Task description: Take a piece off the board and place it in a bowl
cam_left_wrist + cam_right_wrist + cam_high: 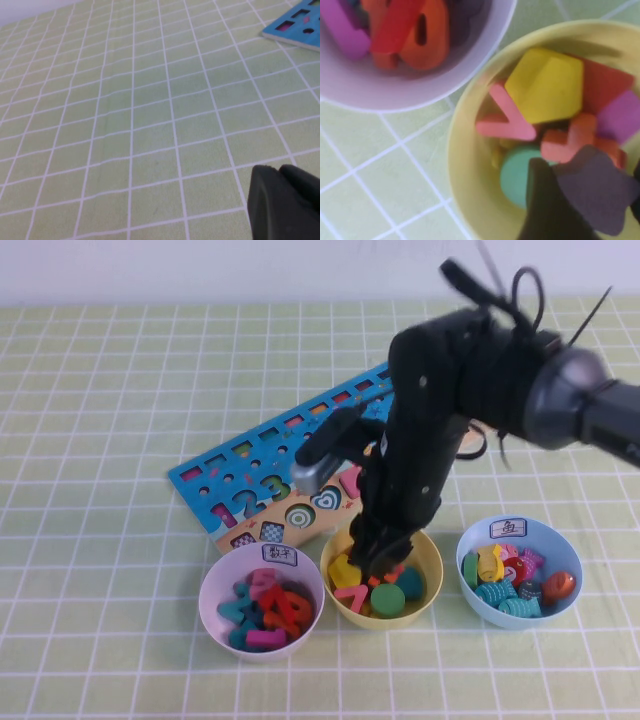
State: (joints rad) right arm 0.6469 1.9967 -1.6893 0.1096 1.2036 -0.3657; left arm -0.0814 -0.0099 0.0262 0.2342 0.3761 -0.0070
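Observation:
My right gripper (385, 558) hangs just inside the pale yellow bowl (432, 570), its arm coming down from the upper right. In the right wrist view my right gripper (587, 200) is shut on the piece (594, 192), a flat dark star held between two black fingers (540, 210) inside the bowl. Under it lie a green disc, a yellow pentagon and pink and orange shapes. The board (215, 480) lies behind the bowls, partly hidden by the arm. My left gripper (285, 200) shows only as a black tip over bare cloth, with a corner of the board (295, 25) far off.
A lilac bowl (215, 585) full of coloured numbers stands left of the yellow one and shows again as the lilac bowl (445, 85) in the right wrist view. A light blue bowl (560, 540) with mixed pieces stands to the right. Green checked cloth covers the table.

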